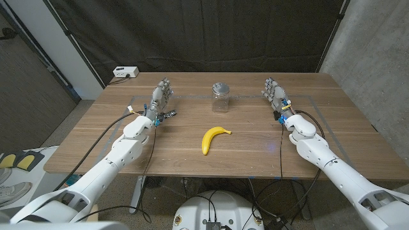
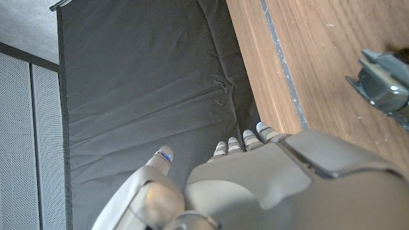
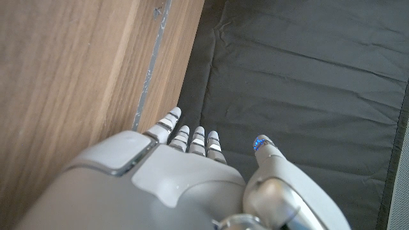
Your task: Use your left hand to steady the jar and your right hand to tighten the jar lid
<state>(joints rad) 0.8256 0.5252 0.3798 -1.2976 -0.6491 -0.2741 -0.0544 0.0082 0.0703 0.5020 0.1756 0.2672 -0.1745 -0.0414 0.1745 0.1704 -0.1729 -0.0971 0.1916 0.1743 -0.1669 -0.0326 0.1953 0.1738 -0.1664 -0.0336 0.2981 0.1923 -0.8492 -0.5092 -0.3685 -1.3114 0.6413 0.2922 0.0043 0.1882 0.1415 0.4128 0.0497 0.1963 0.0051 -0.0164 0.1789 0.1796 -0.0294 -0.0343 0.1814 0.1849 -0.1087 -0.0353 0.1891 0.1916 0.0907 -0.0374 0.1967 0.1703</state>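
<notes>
A banana (image 1: 215, 138) lay nearest, toward the surface's (image 1: 255, 150) front edge. Farther back, the left hand (image 1: 160, 97) and right hand (image 1: 276, 94) stood apart by the side edges, fingers (image 2: 245, 138) extended, holding nothing. Between them, toward the back edge, the jar (image 1: 221, 98) stood upright with its lid (image 1: 221, 87) on. Neither hand touched it, so steadying and tightening both remained. Only the head view showed the jar; the left wrist view caught a grey metal piece (image 2: 382, 80).
</notes>
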